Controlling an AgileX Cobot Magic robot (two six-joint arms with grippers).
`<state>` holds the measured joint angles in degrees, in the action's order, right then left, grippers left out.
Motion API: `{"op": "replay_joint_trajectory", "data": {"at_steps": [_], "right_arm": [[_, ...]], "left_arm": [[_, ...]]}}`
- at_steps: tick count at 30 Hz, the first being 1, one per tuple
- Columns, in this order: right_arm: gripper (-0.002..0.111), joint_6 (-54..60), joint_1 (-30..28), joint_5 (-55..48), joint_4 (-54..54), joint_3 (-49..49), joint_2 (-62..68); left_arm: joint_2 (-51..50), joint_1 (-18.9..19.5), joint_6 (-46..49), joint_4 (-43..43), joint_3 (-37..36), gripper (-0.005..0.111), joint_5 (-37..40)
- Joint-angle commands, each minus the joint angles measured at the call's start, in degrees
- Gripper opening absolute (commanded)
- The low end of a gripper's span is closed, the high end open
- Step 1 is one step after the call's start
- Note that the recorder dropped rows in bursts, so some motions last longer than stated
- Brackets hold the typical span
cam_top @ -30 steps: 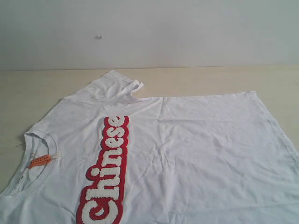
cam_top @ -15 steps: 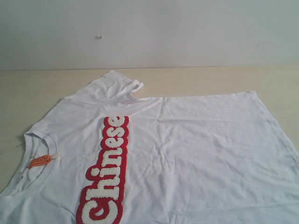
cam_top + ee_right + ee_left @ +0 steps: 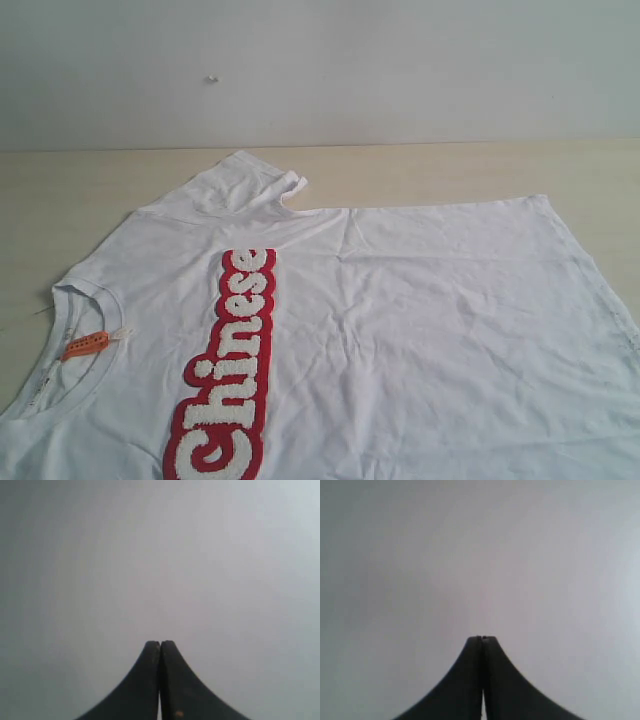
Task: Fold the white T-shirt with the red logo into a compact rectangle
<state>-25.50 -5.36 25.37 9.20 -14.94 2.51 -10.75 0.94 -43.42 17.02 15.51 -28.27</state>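
The white T-shirt (image 3: 420, 330) lies spread flat on the table in the exterior view, its ribbed neck and orange tag (image 3: 85, 345) at the left. Down its chest runs the red logo (image 3: 228, 375), fuzzy white letters on red. One sleeve (image 3: 250, 180) points toward the far edge. Neither arm shows in the exterior view. My left gripper (image 3: 481, 639) is shut with nothing between its black fingers, facing a blank grey-white surface. In the right wrist view my right gripper (image 3: 160, 643) is likewise shut and empty before a plain grey background.
The light wooden table (image 3: 480, 170) shows bare beyond the shirt's far hem and at the left (image 3: 40, 220). A pale wall (image 3: 400, 70) rises behind the table's back edge. The shirt runs past the exterior view's lower and right borders.
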Motion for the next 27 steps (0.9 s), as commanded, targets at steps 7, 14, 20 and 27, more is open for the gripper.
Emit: {"op": "replay_joint_trajectory", "data": {"at_steps": [7, 14, 20, 27], "right_arm": [[0.000, 1.84, -0.28, -10.33, 0.90, -22.84, 18.30], [0.000, 10.19, -0.28, -24.70, -0.10, -38.18, 37.55], [0.000, 18.09, -0.28, -52.39, -0.11, -54.37, 57.26], [0.000, 31.21, -0.28, -76.99, -2.08, -64.97, 74.38]], "left_arm": [[-25.49, -0.24, -5.05, 14.55, 29.53, 0.000, 12.65], [-45.55, -1.55, 1.45, 13.97, 43.94, 0.000, 42.36], [-61.84, -3.85, 39.88, -14.42, 50.85, 0.000, 60.54], [-75.38, -3.72, 73.78, -42.89, 58.71, 0.000, 81.21]]}}
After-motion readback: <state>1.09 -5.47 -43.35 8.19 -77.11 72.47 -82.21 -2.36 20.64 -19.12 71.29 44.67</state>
